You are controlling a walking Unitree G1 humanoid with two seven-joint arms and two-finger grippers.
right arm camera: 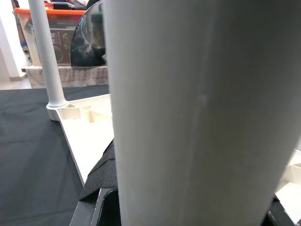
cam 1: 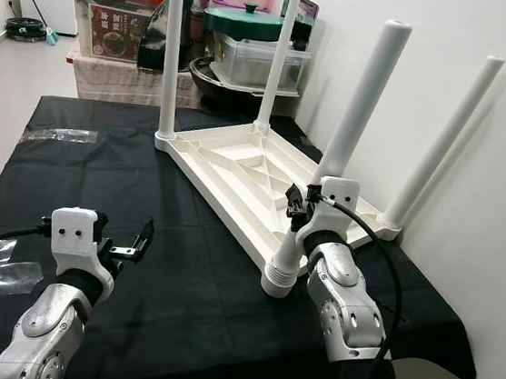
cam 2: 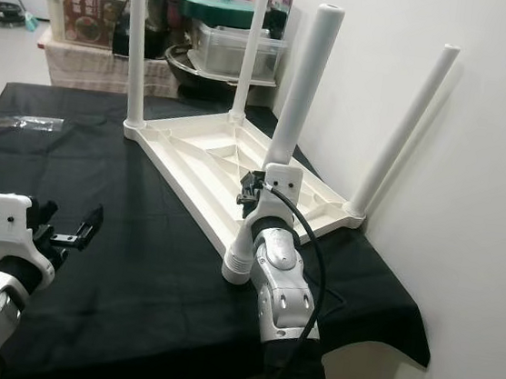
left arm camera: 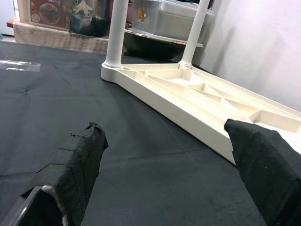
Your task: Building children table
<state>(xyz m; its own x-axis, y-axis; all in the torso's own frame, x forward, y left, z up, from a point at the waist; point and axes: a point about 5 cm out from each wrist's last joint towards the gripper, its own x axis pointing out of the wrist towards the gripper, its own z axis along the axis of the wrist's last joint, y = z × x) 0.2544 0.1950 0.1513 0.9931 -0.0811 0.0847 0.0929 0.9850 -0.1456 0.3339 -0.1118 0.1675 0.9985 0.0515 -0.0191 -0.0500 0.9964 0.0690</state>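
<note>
Your right gripper (cam 1: 298, 215) is closed around the nearest table leg (cam 1: 351, 128); your left gripper (cam 1: 137, 242) hovers spread above the black cloth (cam 1: 98, 181).

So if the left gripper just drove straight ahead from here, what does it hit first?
Probably the long side rim of the upturned white table top. The left gripper is open over the black cloth; depth is uncertain.
</note>
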